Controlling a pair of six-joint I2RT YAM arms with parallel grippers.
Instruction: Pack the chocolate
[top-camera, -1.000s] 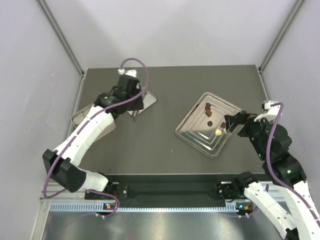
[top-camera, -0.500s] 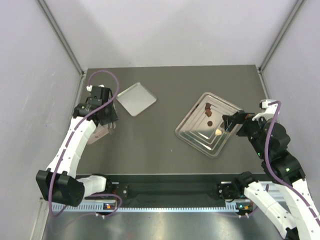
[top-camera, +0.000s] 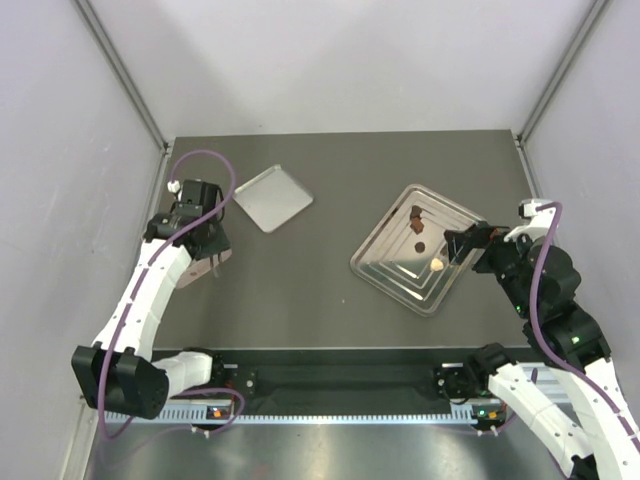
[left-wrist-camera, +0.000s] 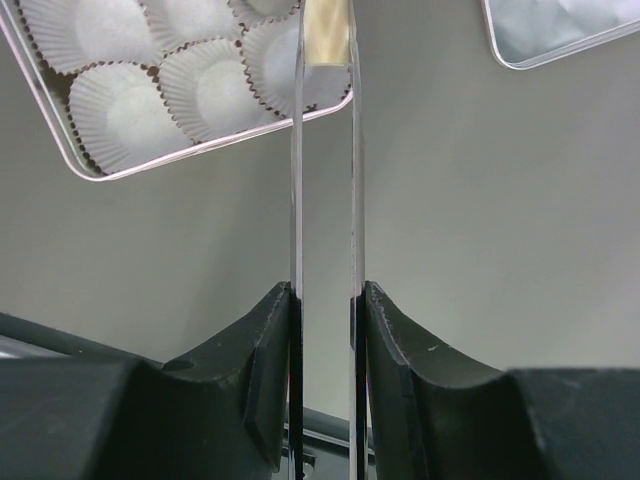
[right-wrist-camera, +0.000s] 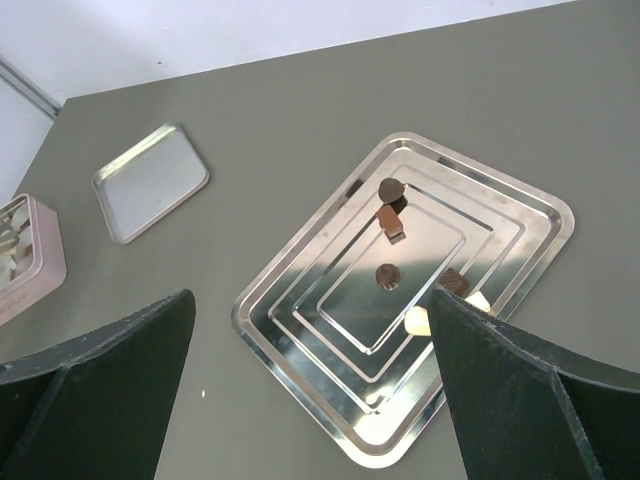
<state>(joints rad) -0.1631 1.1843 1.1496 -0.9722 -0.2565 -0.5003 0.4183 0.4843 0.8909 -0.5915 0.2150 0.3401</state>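
My left gripper (left-wrist-camera: 326, 15) is shut on a cream-white chocolate (left-wrist-camera: 326, 40), pinched between its two thin metal blades. It hangs over the near corner of a pink box (left-wrist-camera: 110, 172) lined with white paper cups (left-wrist-camera: 205, 90); seen from above, the left gripper (top-camera: 212, 258) covers most of that box (top-camera: 197, 270). Several chocolates lie on the steel tray (right-wrist-camera: 300, 330): dark ones (right-wrist-camera: 391, 188) (right-wrist-camera: 387, 275) and a cream one (right-wrist-camera: 418, 320). My right gripper (right-wrist-camera: 310, 300) is open above the tray's right side (top-camera: 465, 245), holding nothing.
The box's flat metal lid (top-camera: 272, 197) lies upside down on the dark table behind and right of the box, also in the left wrist view as the lid (left-wrist-camera: 560, 30). Grey walls close in the table on three sides.
My left arm has swung left from over the lid to over the box, carrying the cream chocolate. The right arm has barely moved.
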